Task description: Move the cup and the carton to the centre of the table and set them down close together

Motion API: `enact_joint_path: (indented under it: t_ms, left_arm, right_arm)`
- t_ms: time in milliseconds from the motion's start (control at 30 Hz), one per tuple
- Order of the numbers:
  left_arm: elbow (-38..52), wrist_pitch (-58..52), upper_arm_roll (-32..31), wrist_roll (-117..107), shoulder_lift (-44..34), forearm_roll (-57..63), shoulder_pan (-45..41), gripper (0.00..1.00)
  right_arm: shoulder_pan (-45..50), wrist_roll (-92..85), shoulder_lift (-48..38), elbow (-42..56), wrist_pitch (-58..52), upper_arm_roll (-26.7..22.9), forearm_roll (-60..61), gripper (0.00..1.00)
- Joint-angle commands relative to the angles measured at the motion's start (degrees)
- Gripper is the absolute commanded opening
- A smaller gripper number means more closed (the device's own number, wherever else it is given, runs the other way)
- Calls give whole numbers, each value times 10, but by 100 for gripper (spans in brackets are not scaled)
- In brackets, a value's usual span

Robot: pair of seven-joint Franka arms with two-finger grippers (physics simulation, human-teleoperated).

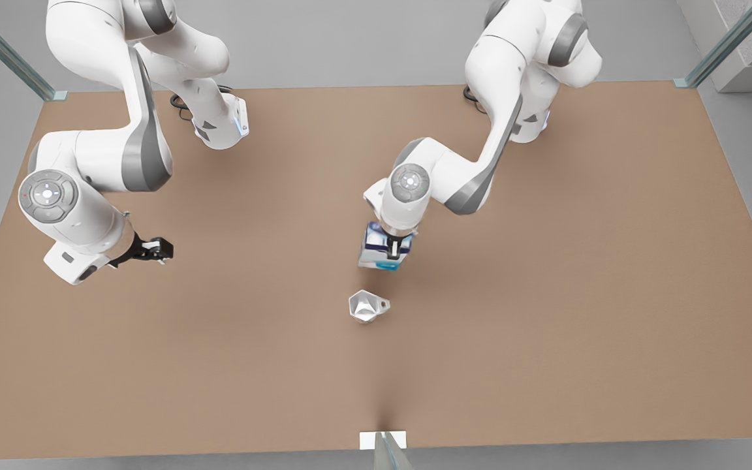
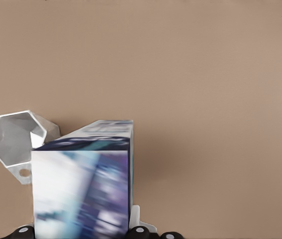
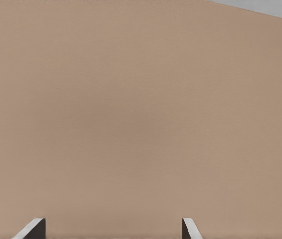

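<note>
The white and blue carton (image 1: 371, 251) (image 2: 81, 194) hangs slightly tilted near the middle of the brown table (image 1: 546, 294), with my left gripper (image 1: 394, 251) shut on it from above. I cannot tell whether its base touches the surface. The silver faceted cup (image 1: 366, 305) (image 2: 14, 137) stands upright on the table just in front of the carton, a small gap apart, its handle toward the front view's right. My right gripper (image 1: 157, 249) (image 3: 112, 229) waits open over bare table at the front view's left, with nothing between its fingers (image 3: 34, 228).
Both arm bases (image 1: 219, 124) stand along the table's back edge. A white bracket with a glass post (image 1: 384, 442) sits at the middle of the front edge. Bare brown surface stretches to either side of the cup and carton.
</note>
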Motion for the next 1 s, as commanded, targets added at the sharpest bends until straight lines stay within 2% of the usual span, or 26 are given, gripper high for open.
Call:
enact_joint_path:
  t_ms: [0,200,267,300,333,667,800,867,900,933,967]
  left_arm:
    - [0,0,0,-8,0,-38,0,70]
    - [3,9,6,-31,42,-40,-19,70]
    - [2,9,28,-36,54,-40,-40,71]
    - [3,13,28,-47,62,-41,-43,80]
    - [3,21,29,-55,62,-41,-46,100]
    - [8,12,39,-64,47,-52,-48,100]
    - [7,-29,54,-64,-18,-66,-43,100]
    - [8,-46,99,-95,-54,-81,-40,100]
    - [8,-58,107,-158,-63,-82,-8,100]
    - [9,-61,109,-283,-66,-80,59,100]
    - [9,-64,110,-383,-67,-76,77,100]
  right_arm:
    - [0,0,0,0,0,0,0,100]
    - [1,0,0,0,1,0,-1,100]
    - [1,0,0,0,2,0,0,100]
    - [1,0,0,0,2,0,-1,100]
    - [1,0,0,0,2,1,-1,100]
    - [1,1,0,1,2,0,0,100]
    - [2,1,-1,1,1,1,0,100]
    - [2,1,-1,1,1,1,0,100]
    - [1,1,0,1,1,1,0,100]
    - [1,1,0,1,1,0,0,100]
    - [1,1,0,1,1,1,0,100]
